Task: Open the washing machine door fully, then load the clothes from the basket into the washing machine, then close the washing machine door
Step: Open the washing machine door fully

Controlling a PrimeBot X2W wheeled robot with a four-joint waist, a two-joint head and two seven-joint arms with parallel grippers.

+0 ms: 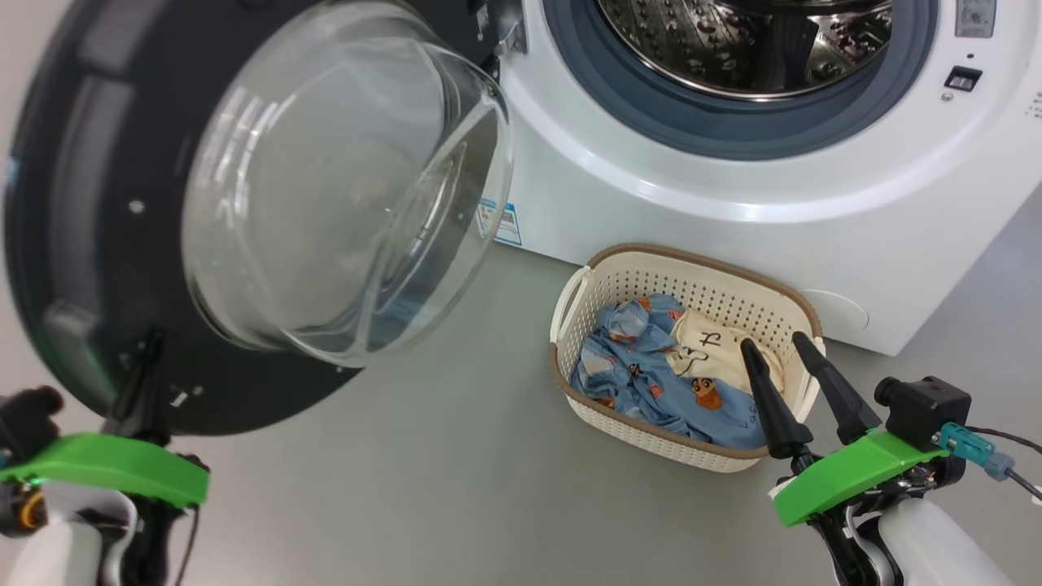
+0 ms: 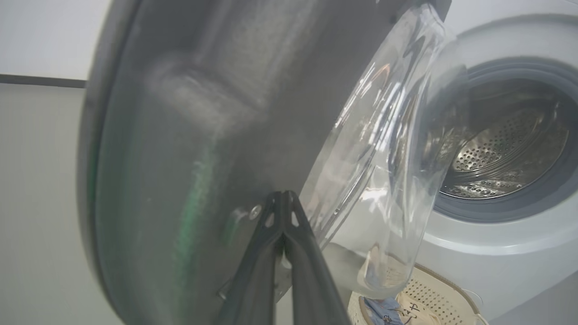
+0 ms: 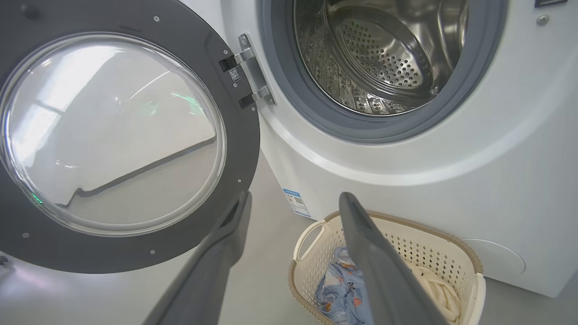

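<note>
smooth grey floor (image 1: 456, 505) at 6 o'clock; in the left wrist view at 10 o'clock, pale wall (image 2: 40, 36) above a dark strip (image 2: 40, 81), perhaps skirting.

The washing machine door (image 1: 81, 203) stands open; clothes (image 1: 643, 366) lie in the basket (image 1: 692, 281).

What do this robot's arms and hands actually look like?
The left hand and the right hand each have two long, tapered black fingers rising from a bright green plate. Below that, the forearm is glossy white. The right wrist carries a small black block with a teal plug and thin black cables.
</note>
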